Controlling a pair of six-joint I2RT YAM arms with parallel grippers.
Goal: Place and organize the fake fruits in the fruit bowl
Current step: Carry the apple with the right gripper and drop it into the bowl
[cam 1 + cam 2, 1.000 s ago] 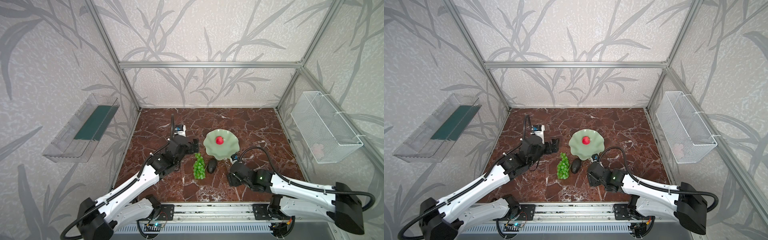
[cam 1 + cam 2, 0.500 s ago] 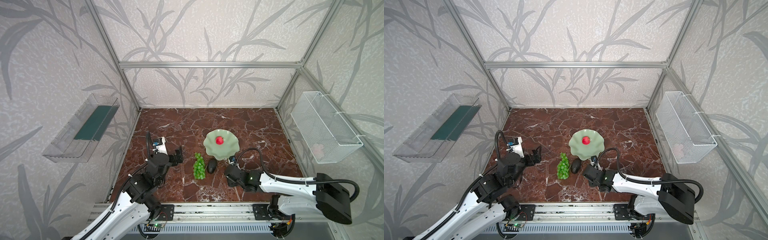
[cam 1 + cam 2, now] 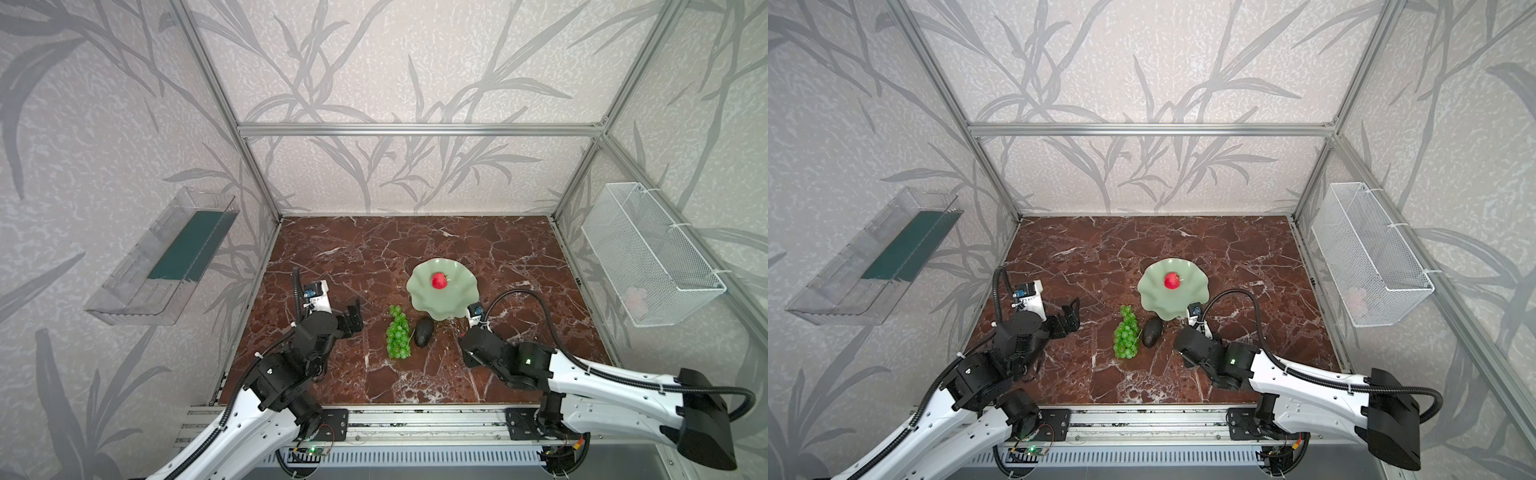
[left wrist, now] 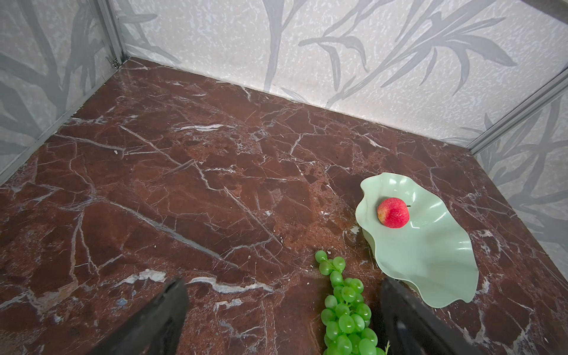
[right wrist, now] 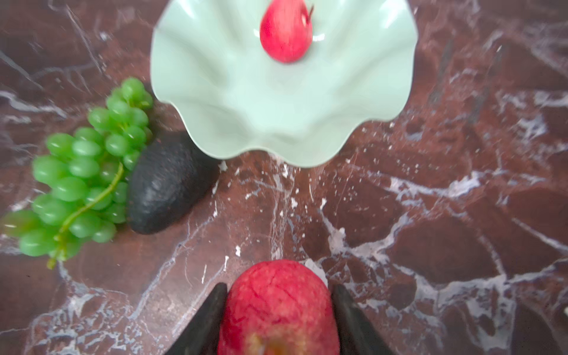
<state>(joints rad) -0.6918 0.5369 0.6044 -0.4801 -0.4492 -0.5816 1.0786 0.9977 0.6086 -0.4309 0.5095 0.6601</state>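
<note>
Right gripper [image 5: 278,293] has closed on a red apple [image 5: 276,313] near the bowl [image 5: 276,107], apparently gripping it. Left gripper [image 4: 284,287], wide open and empty, has pulled back from the grapes [image 4: 347,319].

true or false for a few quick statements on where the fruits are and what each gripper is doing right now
1. A small red apple-like fruit lies in the pale green glossy bowl with a wavy rim. True.
2. The bunch of bright green grapes is in the bowl. False: it lies on the brown marble table, beside the dark blackish avocado.
3. The right gripper has its jaws closed on a second red apple-like fruit. True.
4. The left gripper holds the avocado. False: its jaws stand open and empty.
</note>
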